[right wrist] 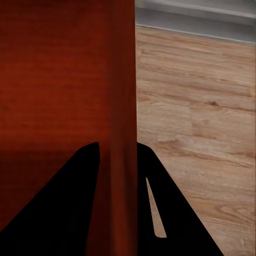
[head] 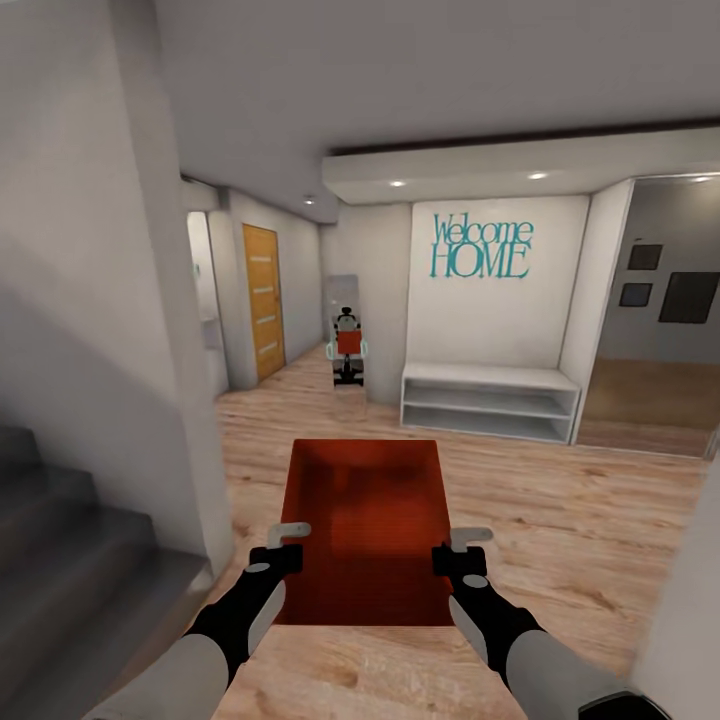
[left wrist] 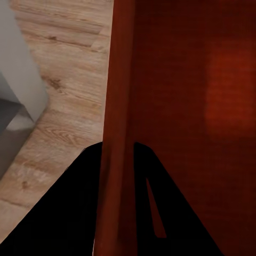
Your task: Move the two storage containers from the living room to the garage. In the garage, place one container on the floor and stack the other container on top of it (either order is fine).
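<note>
Nearest the camera, both arms reach forward and hold one orange-red storage container (head: 365,530) up over the light wood-plank floor (head: 560,520). The left gripper (head: 283,556) pinches the bin's left wall, one finger inside and one outside; in the left wrist view its dark fingers (left wrist: 80,213) sit on either side of the thin red wall (left wrist: 114,160), jaws closed on it. The right gripper (head: 458,556) does the same on the right wall, and the right wrist view shows its fingers (right wrist: 69,208) straddling that wall (right wrist: 120,160), pressed against it. The bin is open-topped, level, with a finely ribbed inside, and it hangs between the two grippers, clear of the floor.

To the left, grey stairs (head: 60,540) rise beside a pale wall (head: 90,300). Further on, against the far wall, stands a low white shelf bench (head: 490,400) with teal "Welcome HOME" lettering (head: 482,245) above it. Left of the bench is a mirror (head: 347,345) showing the robot with the red bin, and further left down the hall a wooden door (head: 263,300). On the right, an opening leads to a room with dark picture frames (head: 688,297) on its wall
</note>
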{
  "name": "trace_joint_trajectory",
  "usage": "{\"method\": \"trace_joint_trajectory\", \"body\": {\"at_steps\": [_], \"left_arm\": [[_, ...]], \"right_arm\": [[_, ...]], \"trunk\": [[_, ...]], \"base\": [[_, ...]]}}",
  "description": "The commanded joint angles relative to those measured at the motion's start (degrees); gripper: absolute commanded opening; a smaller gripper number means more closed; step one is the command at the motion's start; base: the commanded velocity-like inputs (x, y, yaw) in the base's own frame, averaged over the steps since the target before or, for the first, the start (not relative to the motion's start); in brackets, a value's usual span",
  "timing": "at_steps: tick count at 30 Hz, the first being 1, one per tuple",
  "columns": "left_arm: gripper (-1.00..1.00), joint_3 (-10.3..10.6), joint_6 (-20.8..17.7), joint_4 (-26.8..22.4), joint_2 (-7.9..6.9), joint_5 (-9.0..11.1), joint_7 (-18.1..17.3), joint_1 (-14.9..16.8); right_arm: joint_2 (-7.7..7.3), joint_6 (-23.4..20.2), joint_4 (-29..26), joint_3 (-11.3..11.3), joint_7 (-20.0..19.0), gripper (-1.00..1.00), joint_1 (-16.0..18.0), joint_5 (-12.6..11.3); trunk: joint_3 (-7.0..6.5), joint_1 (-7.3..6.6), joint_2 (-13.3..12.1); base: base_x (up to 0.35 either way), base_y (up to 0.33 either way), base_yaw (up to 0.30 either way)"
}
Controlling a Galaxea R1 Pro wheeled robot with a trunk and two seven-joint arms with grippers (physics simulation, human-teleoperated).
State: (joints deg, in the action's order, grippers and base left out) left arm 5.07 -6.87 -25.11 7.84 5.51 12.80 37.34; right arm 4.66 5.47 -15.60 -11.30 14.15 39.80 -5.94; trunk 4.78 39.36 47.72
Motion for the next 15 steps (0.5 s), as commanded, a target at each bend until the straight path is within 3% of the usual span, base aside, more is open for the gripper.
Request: {"method": "trace_joint_trajectory", "body": {"at_steps": [1, 15], "left_arm": [[-1.0, -5.2, -0.3, 0.0, -0.1, 0.7, 0.7, 0.0], [-1.0, -5.2, -0.3, 0.4, -0.11, 0.7, 0.7, 0.0]], "right_arm": [[0.0, 0.6, -0.2, 0.7, -0.1, -1.0, 0.1, 0.0], [0.0, 0.6, -0.2, 0.8, -0.1, -1.0, 0.1, 0.1]], "trunk": [[0.09, 0.05, 0.1], [0.09, 0.05, 0.1]], "base": [[0.322, 0.0, 0.0], [0.322, 0.0, 0.0]]}}
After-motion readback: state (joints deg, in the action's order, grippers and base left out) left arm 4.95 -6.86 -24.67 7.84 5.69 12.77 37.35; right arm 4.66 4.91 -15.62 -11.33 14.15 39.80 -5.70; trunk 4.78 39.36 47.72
